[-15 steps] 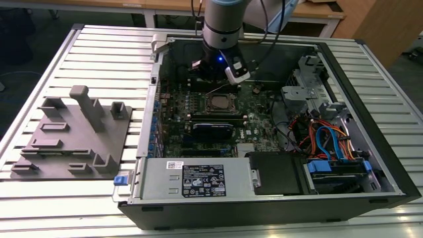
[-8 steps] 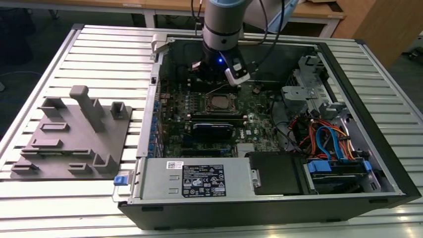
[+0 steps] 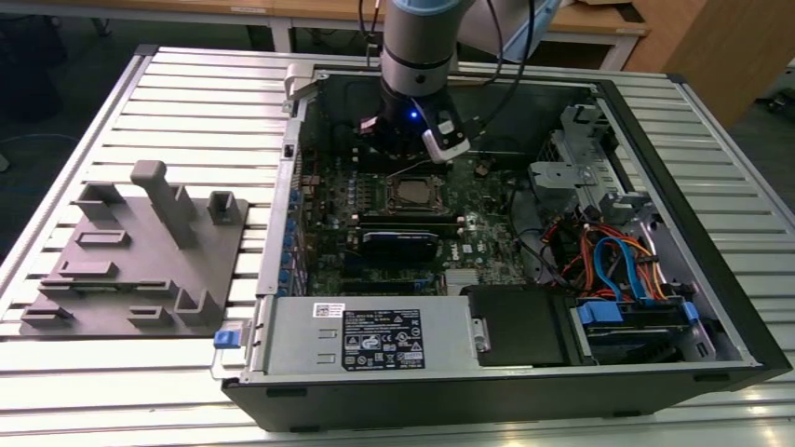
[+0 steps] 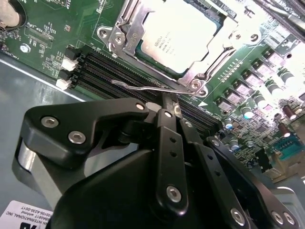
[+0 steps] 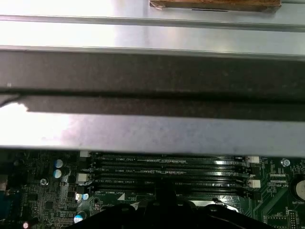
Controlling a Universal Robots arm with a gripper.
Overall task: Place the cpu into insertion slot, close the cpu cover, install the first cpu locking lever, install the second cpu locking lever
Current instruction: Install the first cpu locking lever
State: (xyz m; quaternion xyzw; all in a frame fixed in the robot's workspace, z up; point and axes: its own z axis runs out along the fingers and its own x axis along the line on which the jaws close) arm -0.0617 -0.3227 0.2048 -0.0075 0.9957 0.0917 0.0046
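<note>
inside the open case [image 3: 695, 279], on the board [image 4: 43, 28], the cpu [image 4: 178, 36] already sits in the slot [image 4: 138, 50], with the cover [image 4: 125, 24] down around it so its pale face shows through the window. my end effector [image 4: 170, 107] hangs just beside the socket's near edge, its fingers [image 4: 165, 138] pressed together with the tips right at a thin wire lever [image 4: 143, 87] that runs along that edge. the tips don't pinch the wire; at most they touch it.

what worries me is that lever. it is thin, springy metal, and i judge it could slip off the narrow tips under load and snap back. if the tips are only resting on it, any sideways push could ride over it and scrape the memory slots [image 4: 102, 71] lying between the socket and my fingers. those slots and the small white clips [image 4: 69, 64] at their ends are close enough that a skid would hit them. pressing down too hard could also flex the board around the socket.

in the exterior view the arm [image 3: 416, 56] stands upright over the socket, with cables draped behind it; a snag there could tug my aim off.

the grey fixture [image 3: 137, 251] on the table [image 3: 74, 372] lies well apart from all this.
</note>
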